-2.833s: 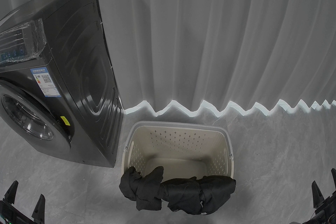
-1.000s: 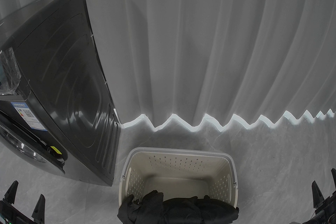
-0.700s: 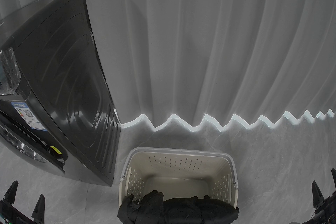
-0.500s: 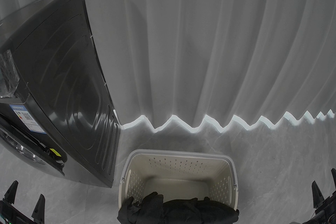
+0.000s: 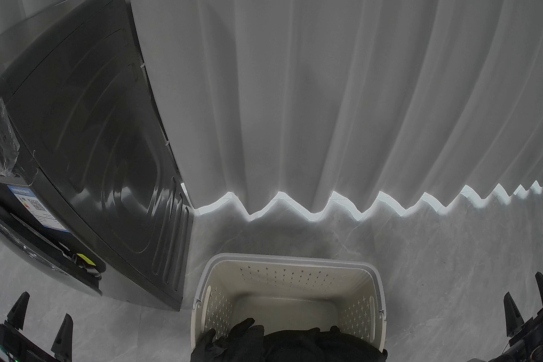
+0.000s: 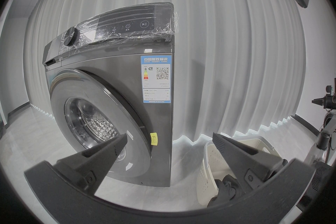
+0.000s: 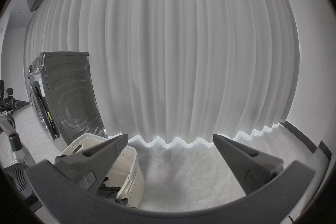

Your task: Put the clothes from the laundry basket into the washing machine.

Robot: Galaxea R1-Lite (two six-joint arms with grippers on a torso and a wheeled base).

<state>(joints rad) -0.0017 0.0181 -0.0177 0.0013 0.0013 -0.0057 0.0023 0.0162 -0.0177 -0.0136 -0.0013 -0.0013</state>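
Head view: a cream, perforated plastic laundry basket stands on the grey marbled floor, just beside the right-hand corner of a dark grey front-loading washing machine. A pleated white curtain hangs behind both. The task's thing, a bundle of dark clothes, lies draped over the basket's near rim, at the lower edge of the view. The rest of the basket's inside looks bare.

The left gripper hovers low at the left, in front of the machine, and the right gripper hovers low at the far right, well apart from the basket. Both have their fingers spread wide and hold nothing.

In the left wrist view the machine's round glass door faces that gripper. A dark gap shows along its edge, but I cannot tell whether it is latched or slightly ajar.

The task looks to be at its very start: the approach to the basket, with no garment lifted and none in the drum. The next move calls for an arm to come in over the near rim, lower its spread fingers into the bundle and pinch a thick fold. Thin, limp fabric will slip from a shallow bite. The door likely needs swinging fully open before anything goes in.
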